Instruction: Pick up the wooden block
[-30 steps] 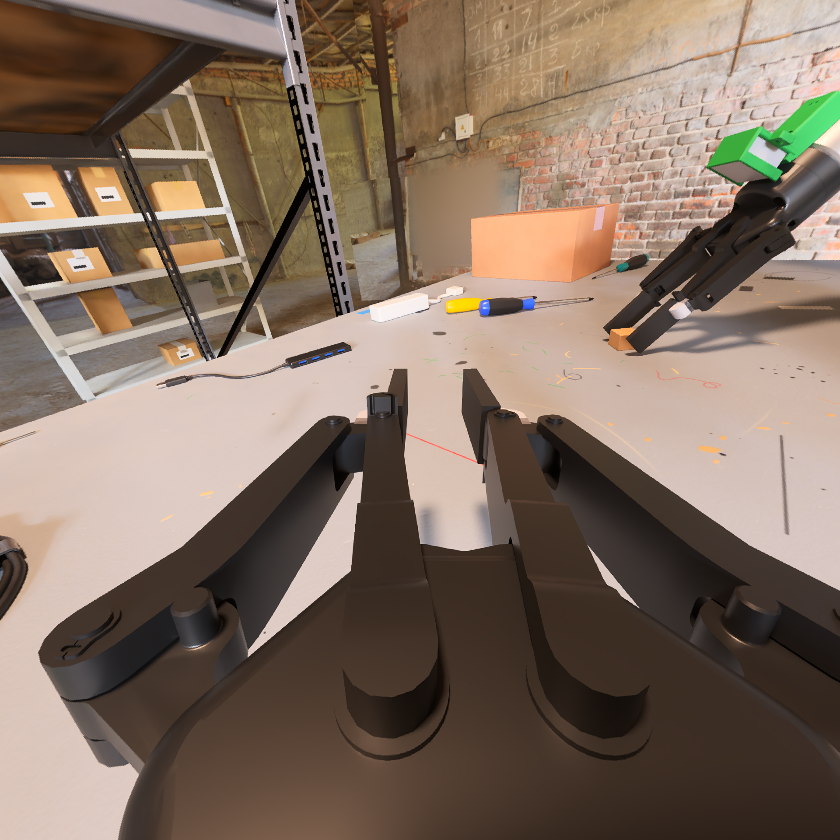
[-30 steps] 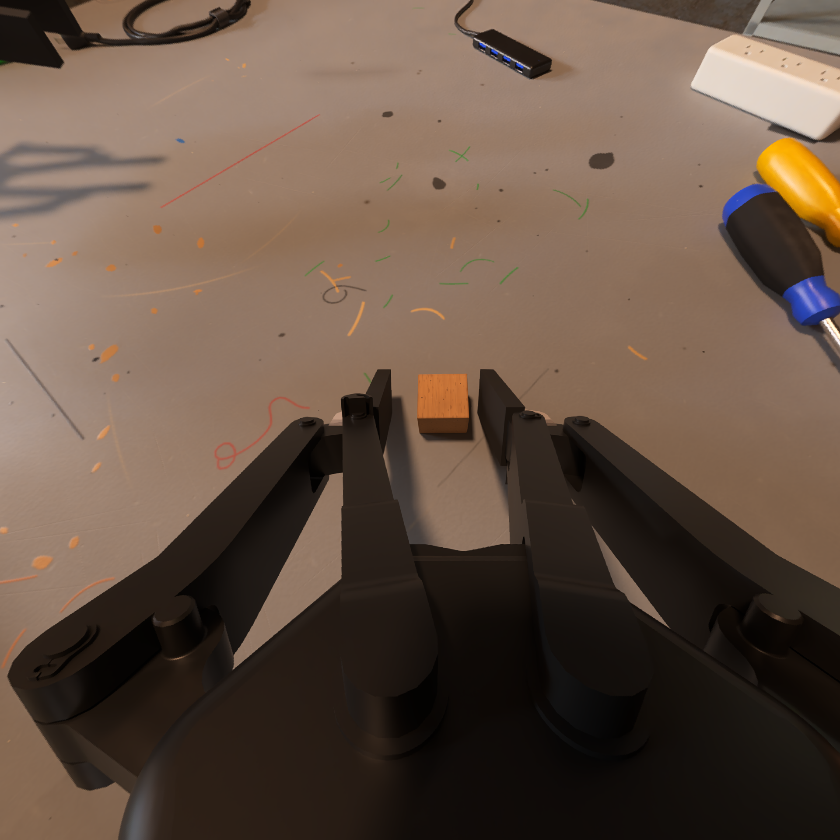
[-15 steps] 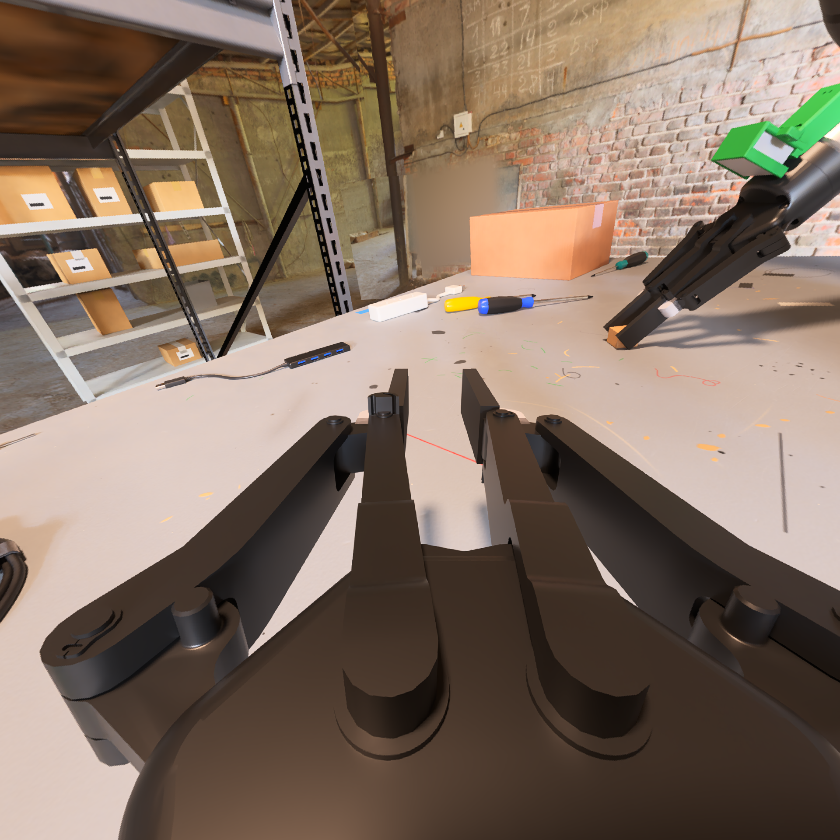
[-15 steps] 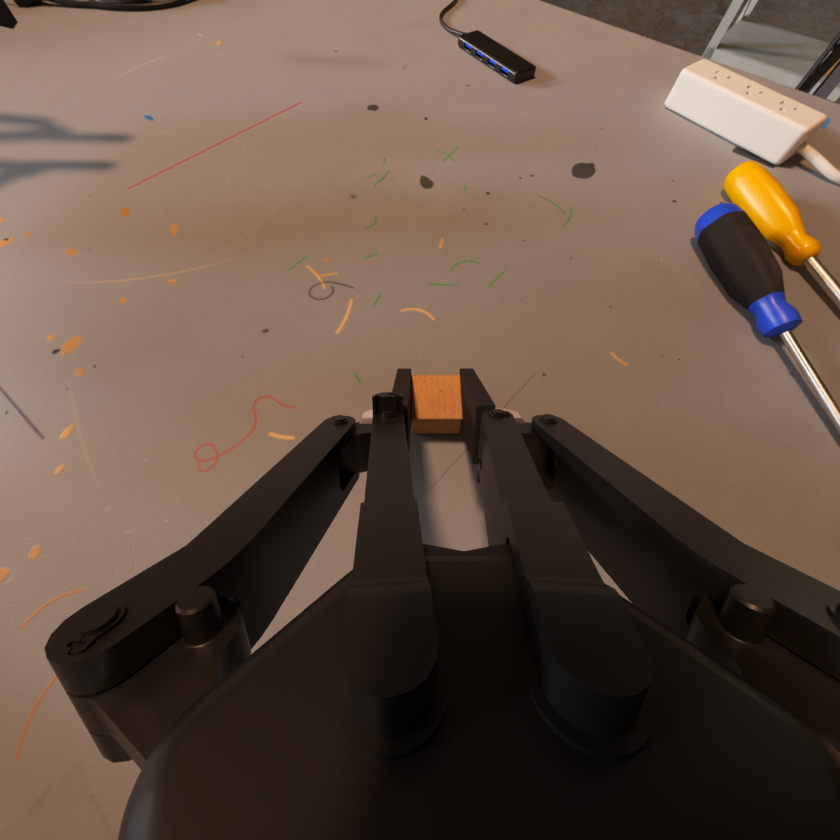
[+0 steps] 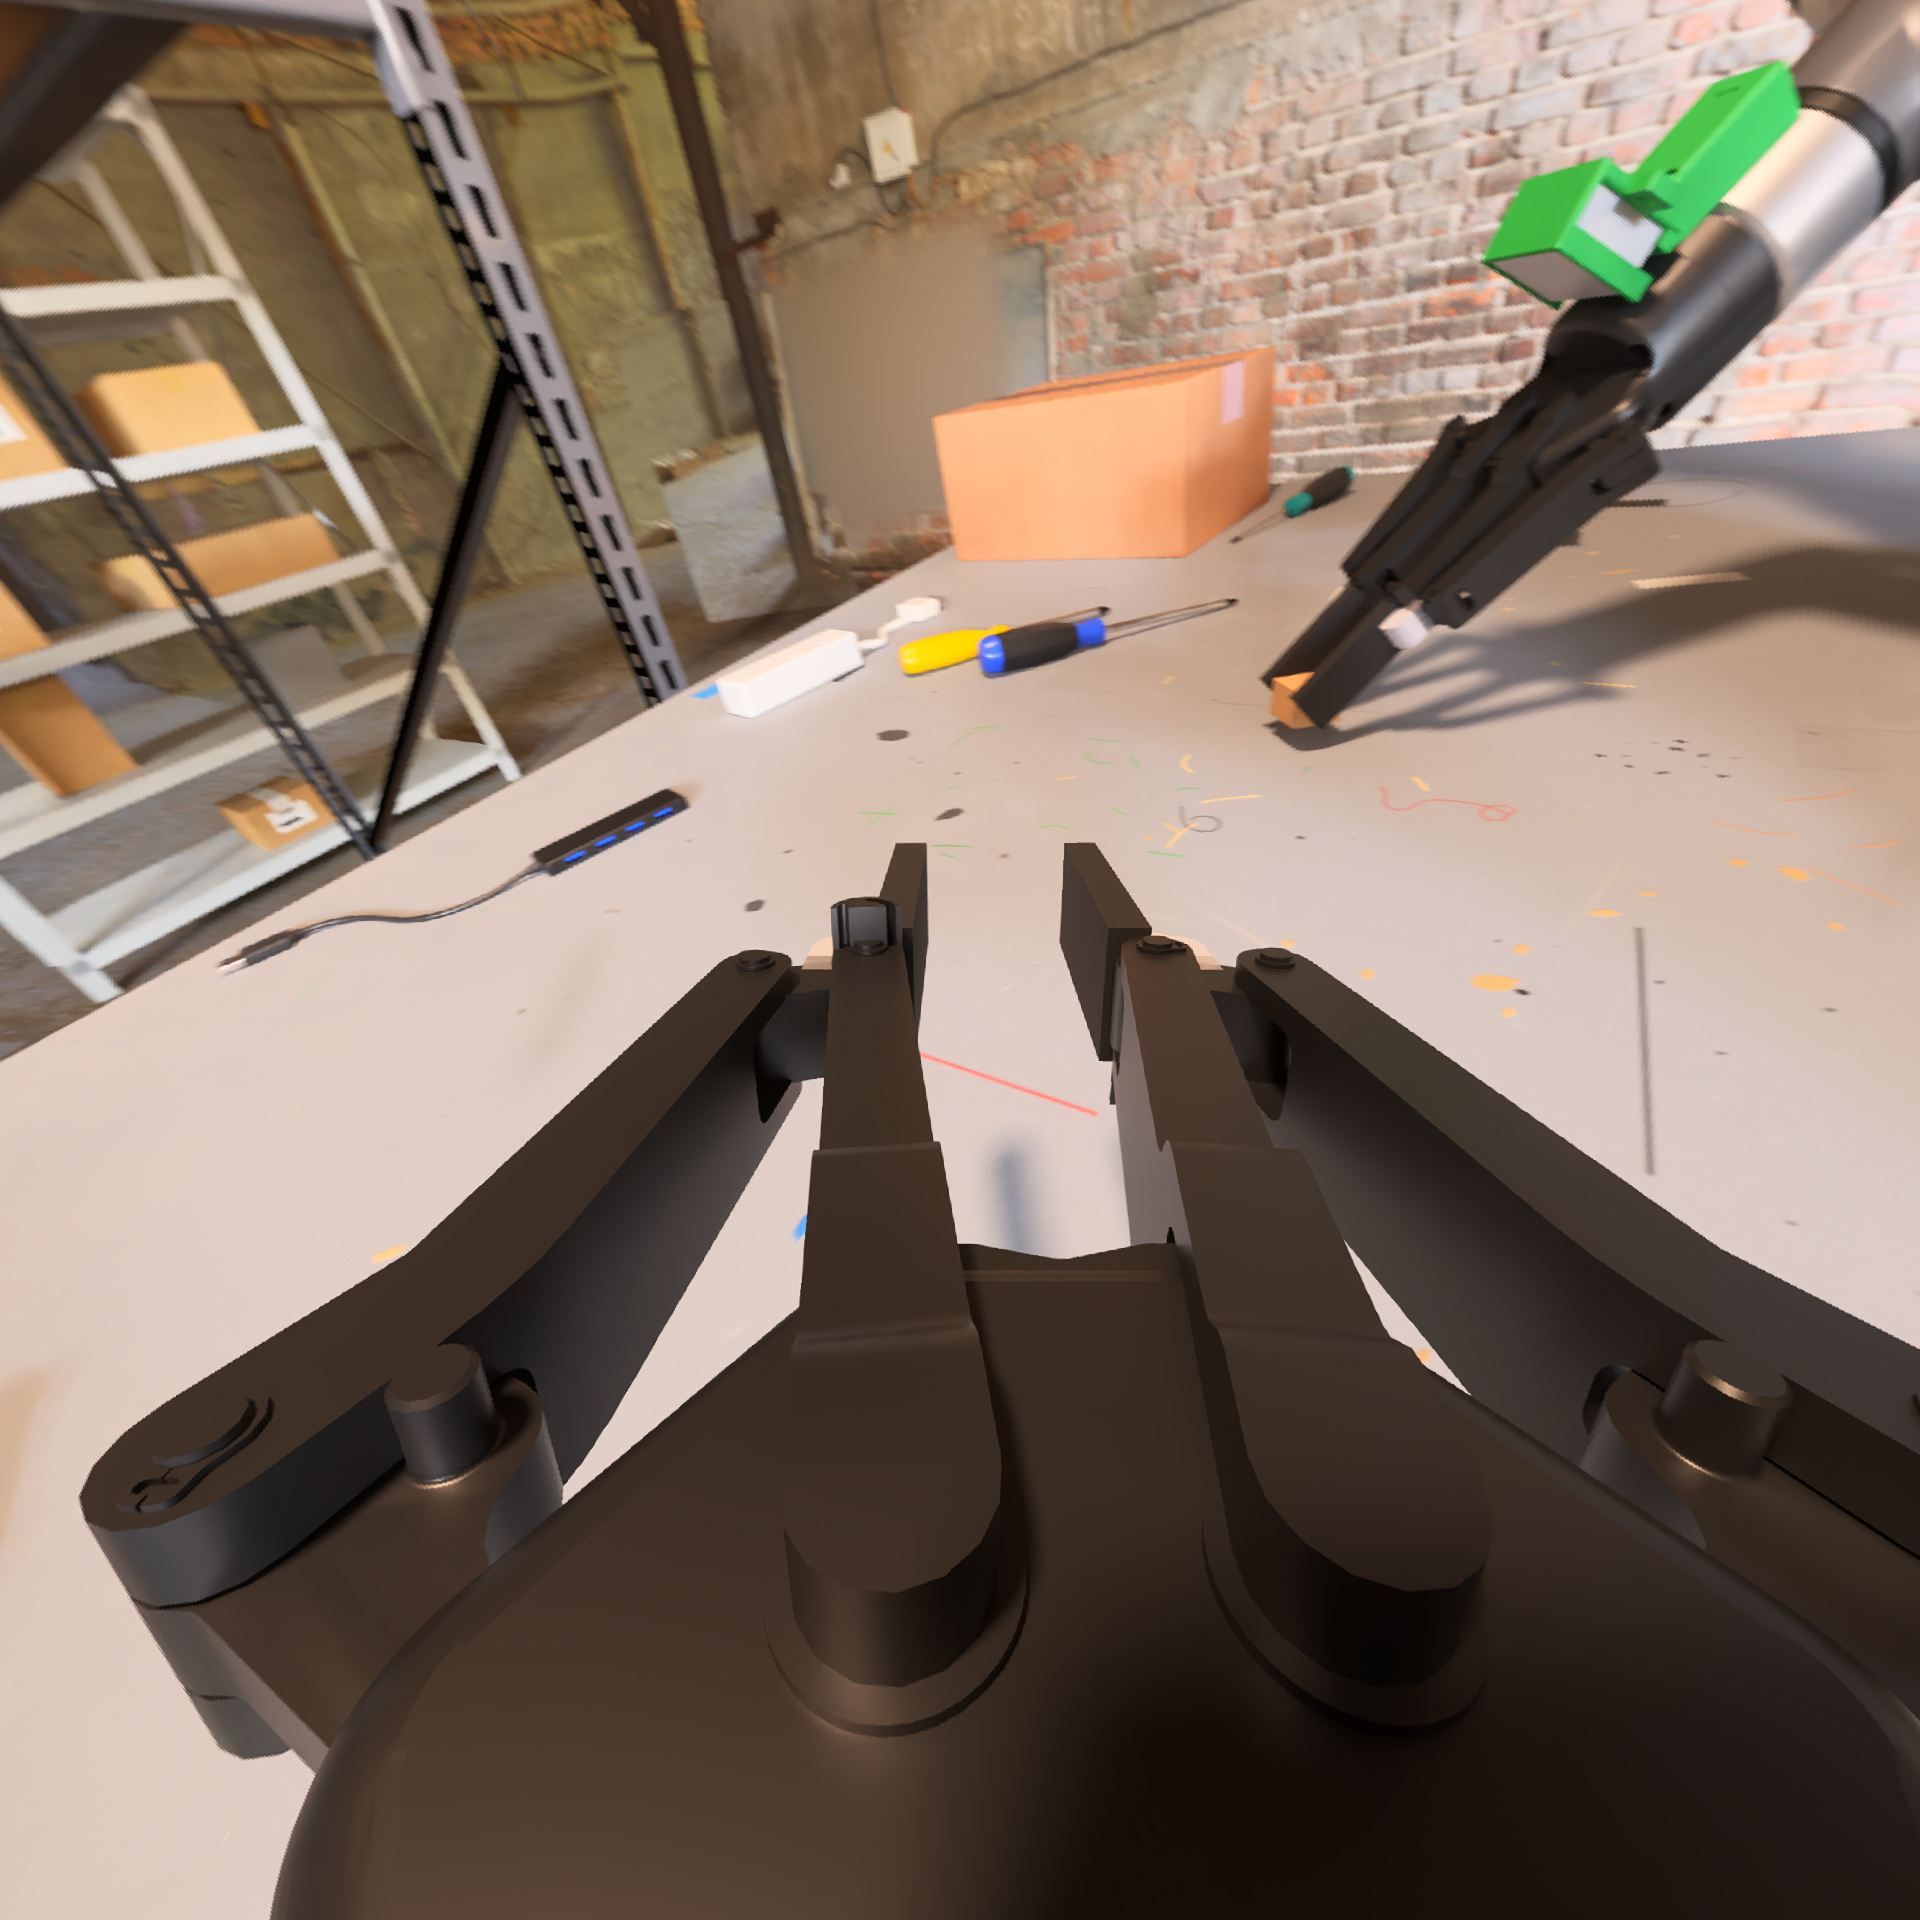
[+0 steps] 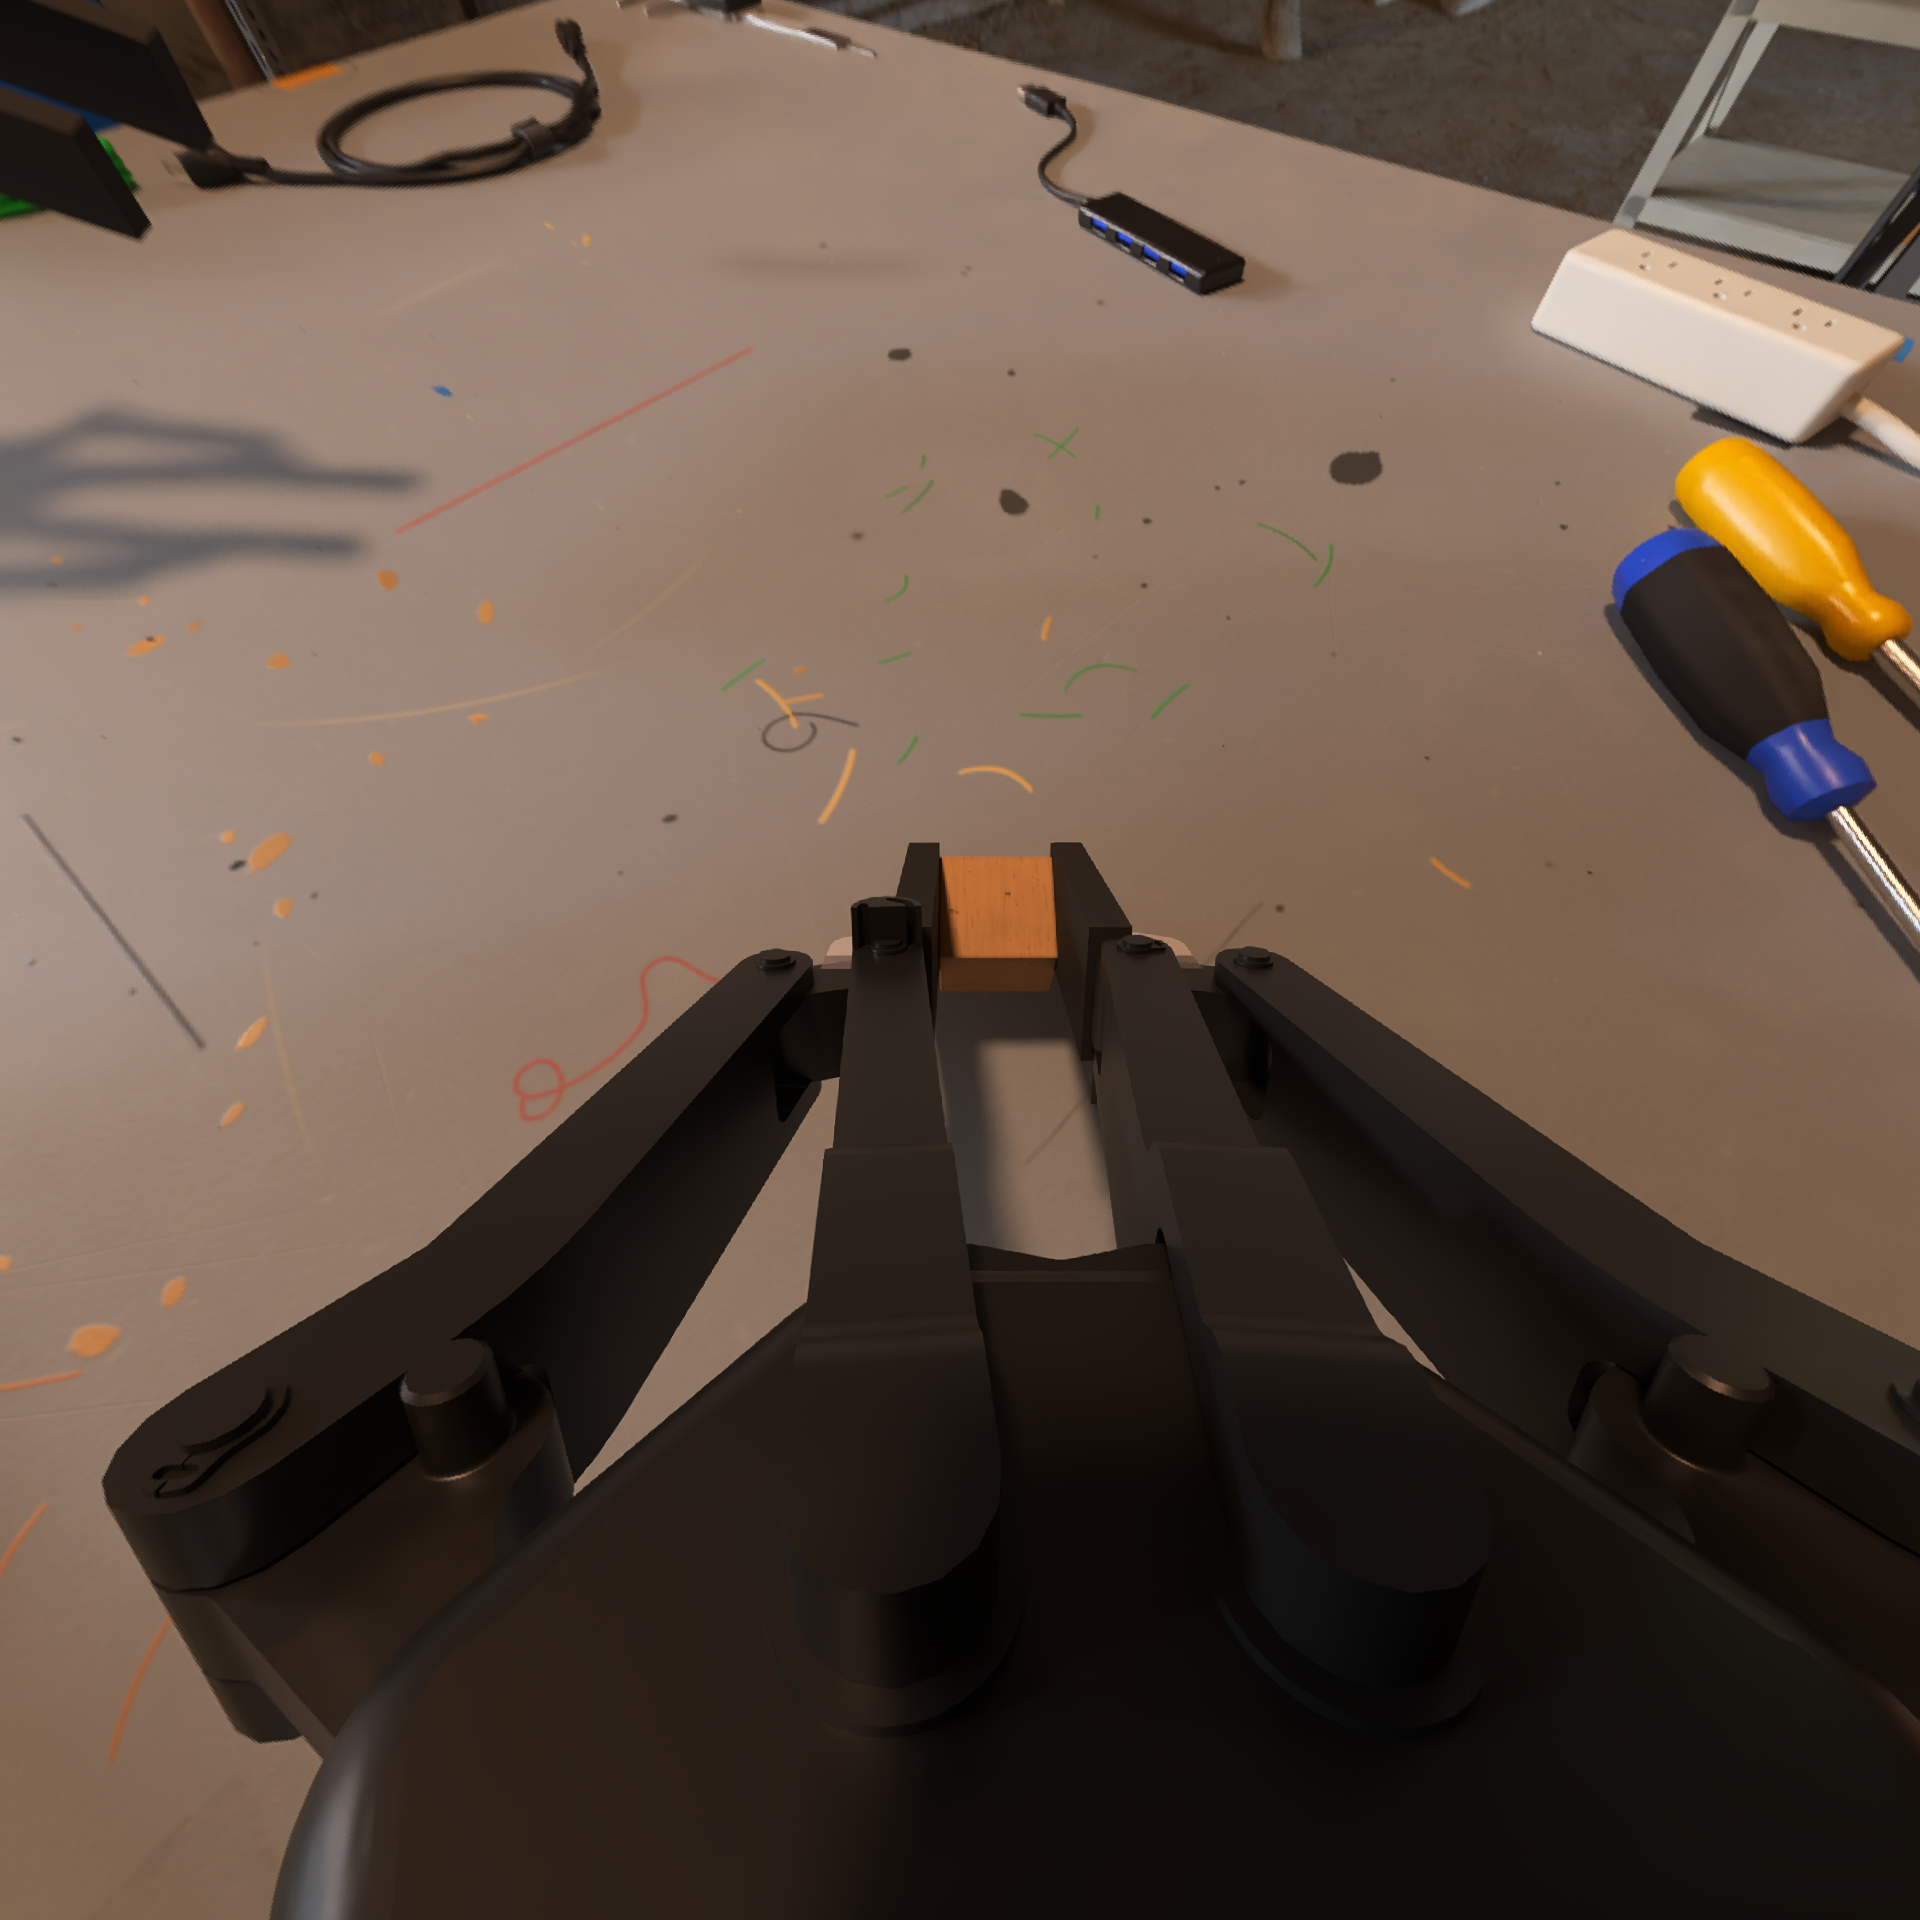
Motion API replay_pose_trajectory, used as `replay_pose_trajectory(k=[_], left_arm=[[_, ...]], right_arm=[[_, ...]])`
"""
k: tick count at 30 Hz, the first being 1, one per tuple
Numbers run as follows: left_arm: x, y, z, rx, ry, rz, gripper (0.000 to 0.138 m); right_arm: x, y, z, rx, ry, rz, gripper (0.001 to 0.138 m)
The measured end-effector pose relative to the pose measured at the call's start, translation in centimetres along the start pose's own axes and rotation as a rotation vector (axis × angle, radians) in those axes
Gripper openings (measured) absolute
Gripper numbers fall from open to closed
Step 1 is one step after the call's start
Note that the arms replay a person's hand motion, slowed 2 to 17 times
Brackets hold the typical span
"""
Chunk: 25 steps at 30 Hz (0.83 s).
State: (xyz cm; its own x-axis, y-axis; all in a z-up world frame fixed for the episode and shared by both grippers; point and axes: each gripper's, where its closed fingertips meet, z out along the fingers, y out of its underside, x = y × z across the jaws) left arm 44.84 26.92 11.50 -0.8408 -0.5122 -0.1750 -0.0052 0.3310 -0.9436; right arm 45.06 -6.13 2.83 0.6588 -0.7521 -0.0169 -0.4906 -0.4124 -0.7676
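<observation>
Evidently the right gripper [image 6: 995, 902] was closed on the wooden block [image 6: 995, 920], which was pinched only between the fingertips and was seen in the left wrist view raised just clear of the table [image 6: 623, 582]. With so shallow a hold, it was judged that the block could be twisted or squeezed out by any jerk in the lift and dropped among the paint marks, perhaps rolling towards the blue-handled screwdriver [image 6: 1735, 681] well off to one side. The left gripper [image 5: 992, 883] was held open and empty, well apart, so no interference was expected from it.
</observation>
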Motion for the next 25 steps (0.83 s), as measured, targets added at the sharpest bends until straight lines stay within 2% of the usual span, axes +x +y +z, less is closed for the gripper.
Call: replay_pose_trajectory(k=[8,13,19,25], left_arm=[[4.8,-3.1,2.7,-0.025,0.212,0.020,0.039],[7.1,-3.7,5.1,-0.067,0.305,0.049,0.039],[8.9,-3.8,7.8,-0.135,0.394,0.042,0.039],[9.6,-3.8,9.8,-0.154,0.420,0.009,0.039]], right_arm=[[-1.3,-2.7,-1.0,0.106,-0.063,0.021,0.028],[-2.2,-4.9,-1.9,0.178,-0.113,0.032,0.028],[-2.9,-7.5,-2.8,0.240,-0.161,0.024,0.028],[-3.5,-10.0,-3.4,0.278,-0.208,0.005,0.028]])
